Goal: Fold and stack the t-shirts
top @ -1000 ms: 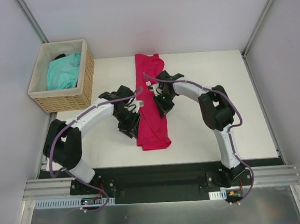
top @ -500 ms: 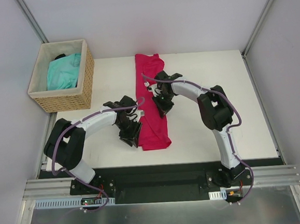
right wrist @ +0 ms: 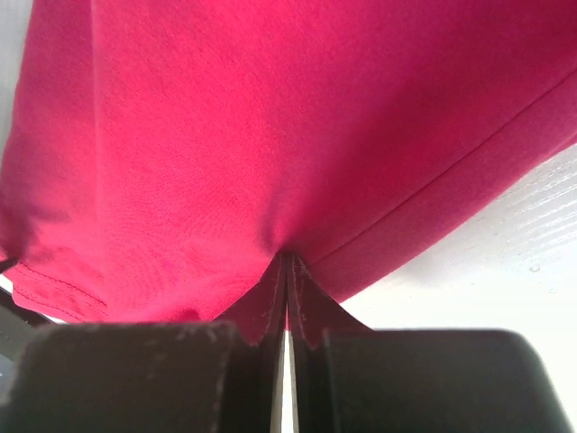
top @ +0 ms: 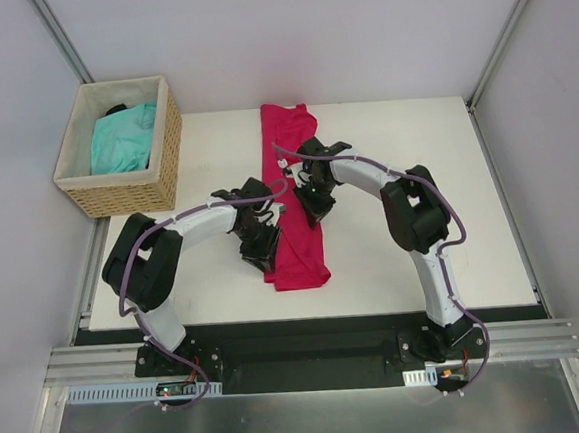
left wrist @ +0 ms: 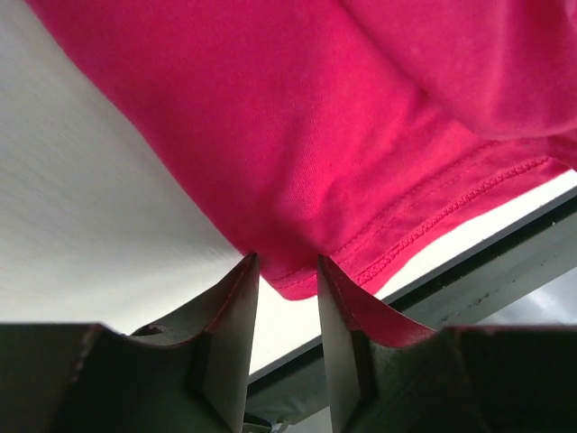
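The crimson t-shirt (top: 286, 147) lay on the table (top: 418, 186) folded into a narrow strip running from 12 to 6 o'clock, and the turquoise t-shirt (top: 123, 139) sat bunched in the wicker basket (top: 167, 156) at about 10 o'clock. The left gripper (left wrist: 287, 262) was at the strip's 9 o'clock edge near its 6 o'clock end, fingers a little apart with the hemmed corner at their tips. The right gripper (right wrist: 287, 256) had its fingers pressed together on a pinch of crimson cloth at the 3 o'clock edge, about halfway along.
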`<act>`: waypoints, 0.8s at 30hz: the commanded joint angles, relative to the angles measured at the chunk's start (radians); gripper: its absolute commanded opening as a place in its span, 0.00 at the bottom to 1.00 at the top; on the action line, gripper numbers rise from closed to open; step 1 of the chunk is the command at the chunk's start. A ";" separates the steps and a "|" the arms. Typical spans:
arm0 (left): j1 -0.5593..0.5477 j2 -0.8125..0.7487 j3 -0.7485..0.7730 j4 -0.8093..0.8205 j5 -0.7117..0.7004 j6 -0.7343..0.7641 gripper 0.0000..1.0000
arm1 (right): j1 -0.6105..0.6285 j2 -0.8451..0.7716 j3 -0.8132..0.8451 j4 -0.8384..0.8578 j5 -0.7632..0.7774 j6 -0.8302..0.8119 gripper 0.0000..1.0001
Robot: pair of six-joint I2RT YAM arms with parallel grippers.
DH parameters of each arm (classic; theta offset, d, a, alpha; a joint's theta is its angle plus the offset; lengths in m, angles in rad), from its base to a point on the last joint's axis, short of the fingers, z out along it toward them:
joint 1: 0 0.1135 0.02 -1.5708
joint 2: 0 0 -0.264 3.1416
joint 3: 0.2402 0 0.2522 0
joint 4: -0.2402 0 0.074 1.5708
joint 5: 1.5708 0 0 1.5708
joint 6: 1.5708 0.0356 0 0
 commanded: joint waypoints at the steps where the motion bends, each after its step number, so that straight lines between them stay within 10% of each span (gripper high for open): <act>1: -0.013 0.043 0.038 -0.004 0.017 -0.007 0.31 | 0.005 -0.011 0.020 -0.049 0.050 -0.030 0.01; 7: -0.016 0.054 0.038 -0.018 0.016 -0.004 0.25 | 0.006 -0.010 0.024 -0.052 0.055 -0.033 0.01; 12: -0.016 0.052 0.027 -0.038 0.002 -0.004 0.00 | 0.006 -0.005 0.032 -0.054 0.055 -0.033 0.01; 24: -0.016 -0.021 0.047 -0.147 -0.030 -0.010 0.00 | 0.008 0.019 0.064 -0.069 0.048 -0.033 0.01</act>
